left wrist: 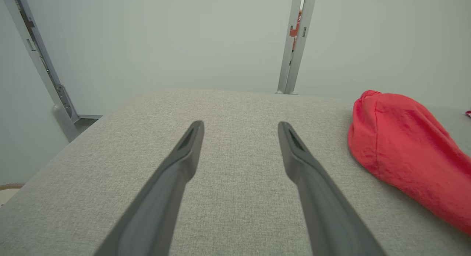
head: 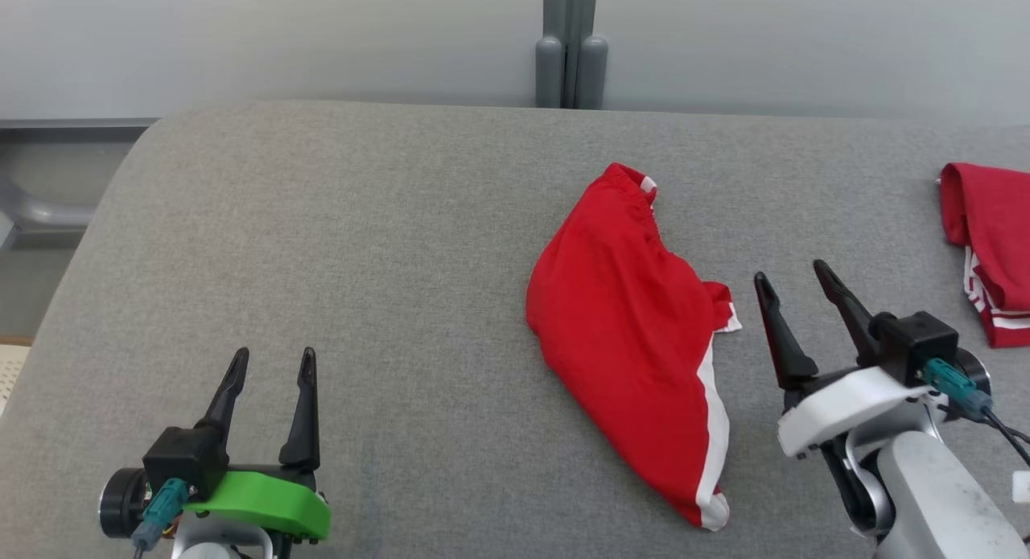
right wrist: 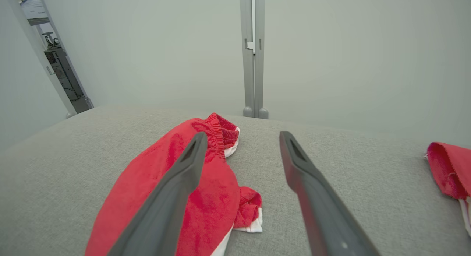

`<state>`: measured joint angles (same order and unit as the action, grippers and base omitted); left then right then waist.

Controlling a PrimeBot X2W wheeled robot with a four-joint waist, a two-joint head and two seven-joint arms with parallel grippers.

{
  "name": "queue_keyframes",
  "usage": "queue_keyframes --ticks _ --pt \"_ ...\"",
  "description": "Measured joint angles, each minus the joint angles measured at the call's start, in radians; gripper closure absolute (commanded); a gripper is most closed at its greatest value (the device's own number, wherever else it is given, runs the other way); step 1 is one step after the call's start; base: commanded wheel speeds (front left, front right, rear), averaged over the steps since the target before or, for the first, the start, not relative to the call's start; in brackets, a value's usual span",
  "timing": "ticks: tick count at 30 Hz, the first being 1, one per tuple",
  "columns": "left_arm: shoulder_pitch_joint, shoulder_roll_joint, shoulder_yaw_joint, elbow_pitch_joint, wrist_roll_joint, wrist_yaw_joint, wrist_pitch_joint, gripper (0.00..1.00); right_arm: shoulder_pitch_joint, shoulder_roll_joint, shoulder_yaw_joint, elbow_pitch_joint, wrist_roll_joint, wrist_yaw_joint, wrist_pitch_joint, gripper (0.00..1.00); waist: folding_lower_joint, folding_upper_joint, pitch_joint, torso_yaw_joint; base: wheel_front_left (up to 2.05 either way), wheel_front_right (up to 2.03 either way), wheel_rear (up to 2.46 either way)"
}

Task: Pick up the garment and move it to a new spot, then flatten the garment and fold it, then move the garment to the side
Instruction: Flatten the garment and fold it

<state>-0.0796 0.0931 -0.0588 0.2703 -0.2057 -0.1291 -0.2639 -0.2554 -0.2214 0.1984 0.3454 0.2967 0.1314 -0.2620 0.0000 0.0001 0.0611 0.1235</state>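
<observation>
The garment (head: 636, 334) is a pair of red shorts with white side stripes, lying crumpled on the grey cushioned surface (head: 362, 261) right of centre. It also appears in the left wrist view (left wrist: 408, 153) at the right and in the right wrist view (right wrist: 173, 189) at lower left. My right gripper (head: 788, 273) stands open just right of the garment, fingers apart and holding nothing; in the right wrist view (right wrist: 241, 136) its left finger crosses in front of the cloth. My left gripper (head: 273, 354) is open at the lower left, far from the garment, empty (left wrist: 239, 125).
A second red garment with white stripes (head: 990, 245) lies at the surface's right edge, also seen in the right wrist view (right wrist: 449, 169). A grey post (head: 570, 52) stands behind the far edge against a pale wall. The surface's left corner rounds off toward the floor.
</observation>
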Motion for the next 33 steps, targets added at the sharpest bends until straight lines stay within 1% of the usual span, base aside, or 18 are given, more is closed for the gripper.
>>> queue_keyframes --ticks 5,13,18,21,33 --pt "0.012 0.0 0.021 -0.003 0.011 0.0 0.0 0.0 0.12 -0.002 -0.089 -0.09 -0.016 0.0 -0.001 0.0 0.0 0.0 -0.017 -0.039 0.0 0.0 0.0" --pt "0.04 0.002 0.05 -0.01 0.029 0.003 0.0 0.0 0.267 0.03 -0.165 -0.197 -0.028 0.0 0.0 0.0 0.0 0.0 -0.047 -0.091 0.0 0.0 0.0" --pt "0.057 0.001 0.06 -0.018 0.036 0.007 0.0 0.0 0.331 0.057 -0.177 -0.242 -0.038 0.0 -0.001 0.0 0.0 0.0 -0.065 -0.116 0.0 0.0 0.0" --pt "0.066 0.001 0.062 -0.02 0.039 0.008 0.0 0.0 0.357 0.073 -0.176 -0.25 -0.044 0.0 -0.001 0.0 0.0 0.0 -0.073 -0.123 0.0 0.0 0.0" --pt "0.085 0.001 0.07 -0.022 0.044 0.008 0.0 0.0 0.399 0.11 -0.201 -0.263 -0.045 0.0 -0.001 0.0 0.0 0.0 -0.09 -0.112 0.0 0.0 0.0"
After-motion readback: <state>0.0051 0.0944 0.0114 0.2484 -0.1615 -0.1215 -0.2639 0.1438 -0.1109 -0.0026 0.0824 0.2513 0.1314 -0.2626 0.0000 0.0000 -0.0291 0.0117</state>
